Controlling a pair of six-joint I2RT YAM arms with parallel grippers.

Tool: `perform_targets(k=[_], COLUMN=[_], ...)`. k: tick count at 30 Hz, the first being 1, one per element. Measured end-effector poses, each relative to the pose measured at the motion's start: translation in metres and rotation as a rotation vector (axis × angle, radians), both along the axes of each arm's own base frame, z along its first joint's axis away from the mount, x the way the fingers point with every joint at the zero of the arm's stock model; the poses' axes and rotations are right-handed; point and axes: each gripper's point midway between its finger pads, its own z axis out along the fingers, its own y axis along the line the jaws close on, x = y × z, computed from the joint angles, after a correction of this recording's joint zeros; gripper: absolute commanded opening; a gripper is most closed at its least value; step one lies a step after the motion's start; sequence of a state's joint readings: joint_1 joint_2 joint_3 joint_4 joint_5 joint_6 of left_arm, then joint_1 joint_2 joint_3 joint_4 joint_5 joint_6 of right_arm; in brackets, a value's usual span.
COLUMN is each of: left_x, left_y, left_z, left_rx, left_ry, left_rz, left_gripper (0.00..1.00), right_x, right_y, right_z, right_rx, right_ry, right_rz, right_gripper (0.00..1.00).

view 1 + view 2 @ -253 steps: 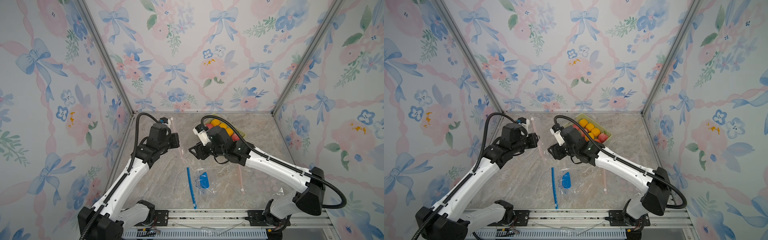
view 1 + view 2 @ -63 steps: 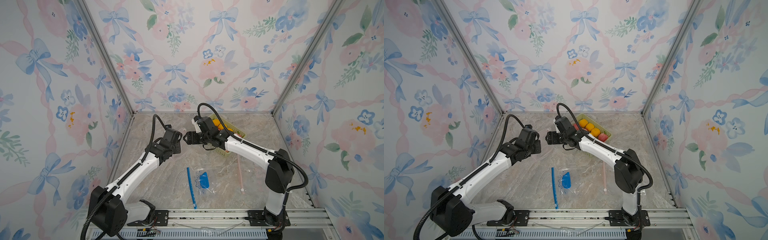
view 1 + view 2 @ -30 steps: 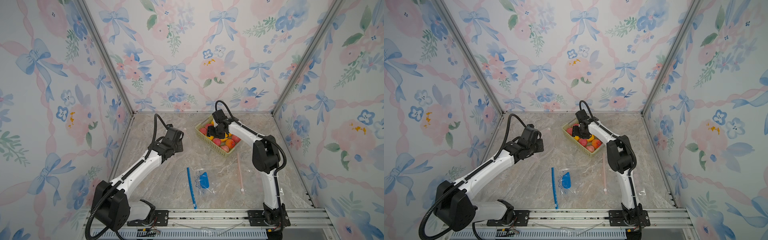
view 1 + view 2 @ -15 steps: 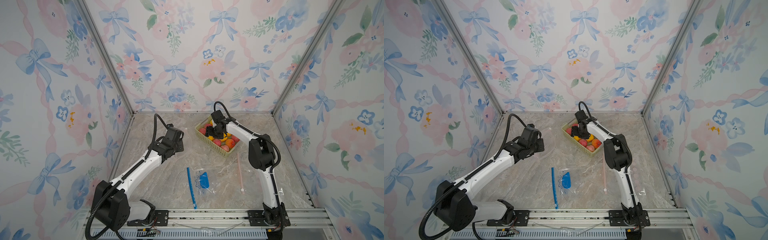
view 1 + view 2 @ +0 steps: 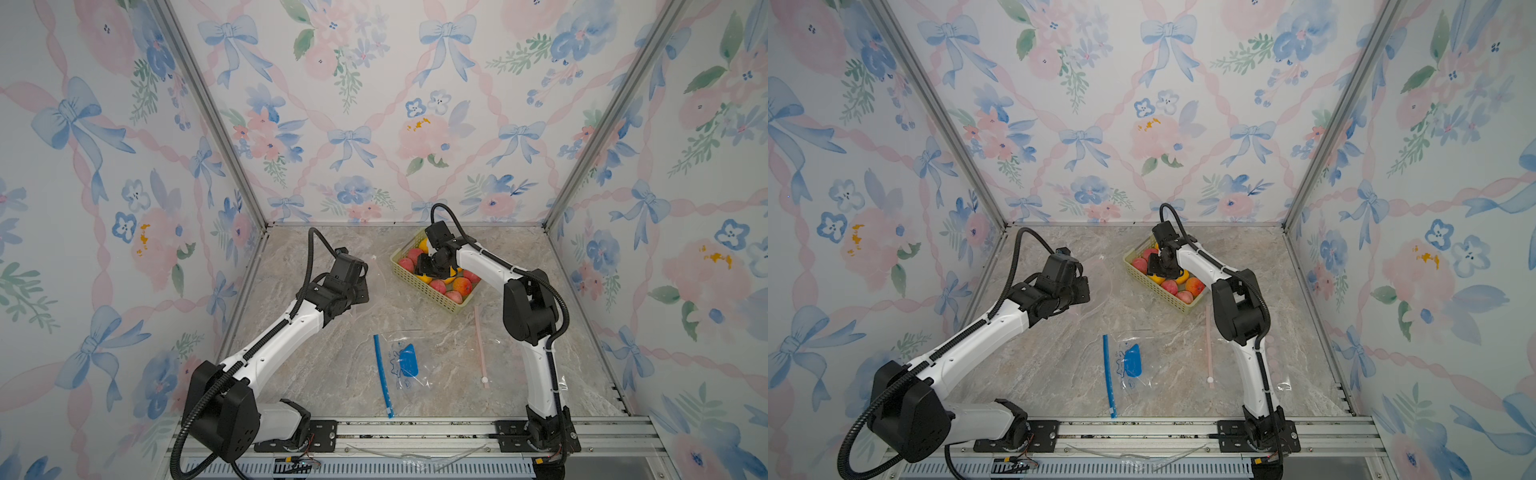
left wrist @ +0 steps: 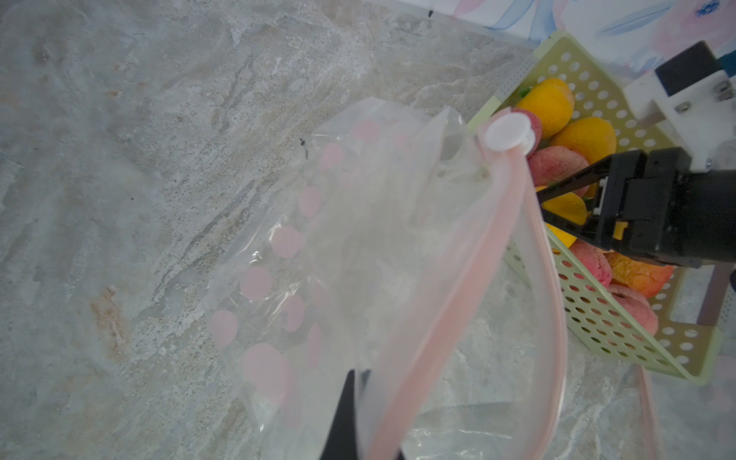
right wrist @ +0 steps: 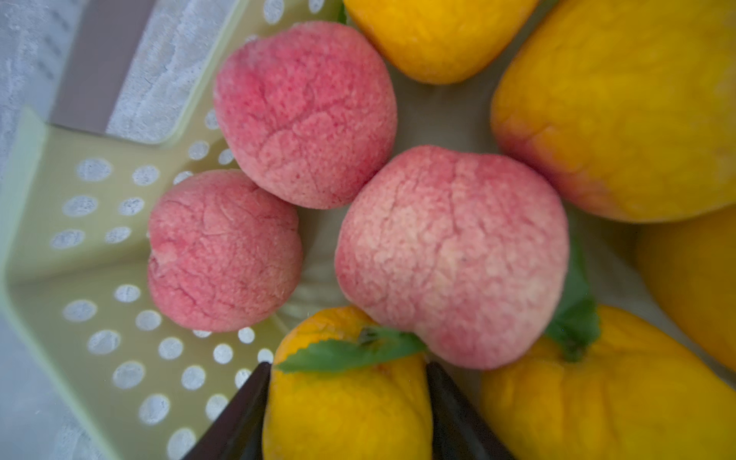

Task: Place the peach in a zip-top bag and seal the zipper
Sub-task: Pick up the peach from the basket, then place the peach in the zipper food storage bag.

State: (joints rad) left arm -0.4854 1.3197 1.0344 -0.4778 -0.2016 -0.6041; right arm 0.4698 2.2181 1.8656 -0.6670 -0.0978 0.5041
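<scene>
Compared with two seconds ago, the right gripper (image 7: 348,370) is no longer hovering beside the bag (image 6: 358,239) but is sitting down in the basket (image 5: 434,296). Its jaws are flanking a yellow fruit (image 7: 346,410) just beside three pink peaches (image 7: 450,255), and whether they are pressing it cannot be told. The left gripper (image 6: 358,398) is still staying left of the basket, jaws clamped on the bag's rim, while the zipper (image 6: 478,255) is running lengthwise from that grip toward the back wall (image 5: 374,166), slider (image 6: 507,133) at the far end, mouth standing open.
</scene>
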Motion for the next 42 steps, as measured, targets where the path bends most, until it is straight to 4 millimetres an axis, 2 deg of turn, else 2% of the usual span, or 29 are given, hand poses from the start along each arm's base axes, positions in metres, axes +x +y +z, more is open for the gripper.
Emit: perform_targets(k=[8,12,18,22,27,30,35,38,42], left_x=[-0.002,-0.001,0.003,0.006,0.009,0.009,0.009,0.008,0.006], left_y=[-0.014,-0.019,-0.027,-0.029,-0.033,-0.037,-0.04,-0.042,-0.045], left_z=[-0.005,-0.01,-0.012,-0.013,-0.013,-0.01,-0.008,-0.008,-0.006], left_rx=[-0.016,-0.016,-0.031,-0.035,-0.041,-0.05,-0.062,-0.071,-0.086], left_ry=[0.014,0.031,0.046,0.052,0.056,0.052,0.053,0.058,0.061], left_rz=[-0.033,-0.043,-0.048,-0.049,-0.056,-0.065,-0.076,-0.084,-0.097], left_gripper=[0.0,0.0,0.0,0.0,0.0,0.0,0.0,0.0,0.0], right_x=[-0.002,-0.008,-0.031,-0.052,-0.086,-0.101,-0.118,-0.121,-0.118], right_y=[-0.005,-0.007,-0.005,0.009,0.048,0.072,0.103,0.116,0.127], right_z=[0.058,0.076,0.098,0.125,0.157,0.164,0.161,0.148,0.123], right_rx=[0.054,0.078,0.126,0.185,0.29,0.337,0.371,0.365,0.332], right_ry=[-0.113,-0.154,-0.19,-0.248,-0.323,-0.336,-0.33,-0.308,-0.267], right_rz=[-0.003,-0.001,0.022,0.058,0.14,0.187,0.248,0.266,0.272], right_gripper=[0.42,0.42,0.43,0.43,0.43,0.43,0.44,0.45,0.54])
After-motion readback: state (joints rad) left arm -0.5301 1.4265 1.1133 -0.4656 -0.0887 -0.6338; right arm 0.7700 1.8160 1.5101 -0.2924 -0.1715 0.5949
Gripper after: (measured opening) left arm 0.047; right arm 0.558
